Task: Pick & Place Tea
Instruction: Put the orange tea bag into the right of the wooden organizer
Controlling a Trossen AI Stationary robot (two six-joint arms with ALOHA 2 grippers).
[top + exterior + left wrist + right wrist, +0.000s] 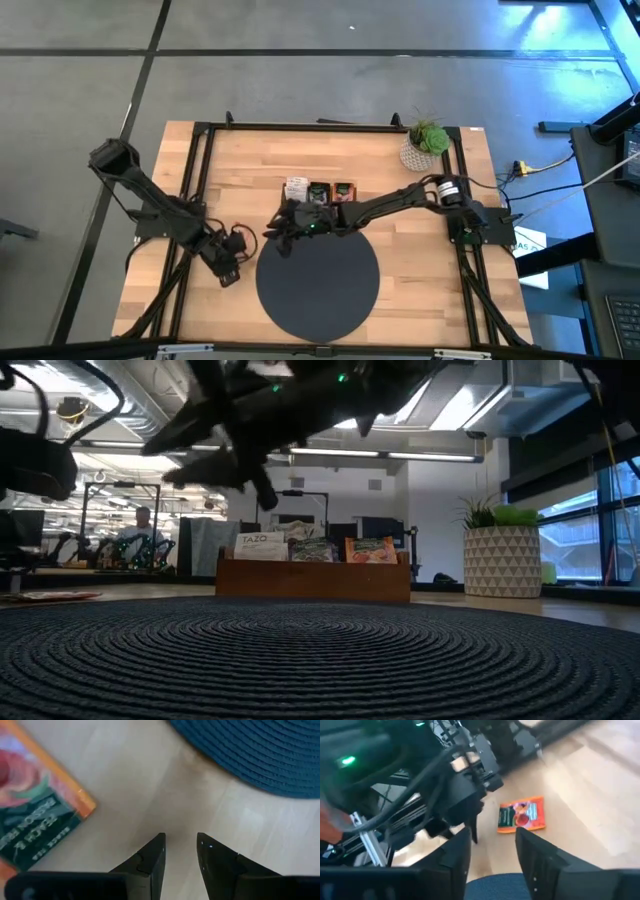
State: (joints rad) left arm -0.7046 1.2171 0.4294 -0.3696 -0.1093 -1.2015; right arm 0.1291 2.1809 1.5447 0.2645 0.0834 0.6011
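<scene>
One tea sachet point(522, 815), orange with a green panel, lies flat on the wooden table, left of the dark round mat point(318, 280). My left gripper point(180, 837) points down at bare wood beside this sachet point(35, 805); it is open and holds nothing. My right gripper point(492, 830) reaches across the mat's far left part point(278, 235), open and with nothing in it, facing the sachet and the left gripper point(465, 795). More tea sachets point(315, 548) stand upright in the brown wooden tray point(313, 578).
The tray point(320, 192) stands just beyond the mat's far edge. A potted plant point(425, 145) sits at the far right corner. Black frame rails point(195, 200) run along the table's sides. In the low view a person point(143, 525) shows far off in the room.
</scene>
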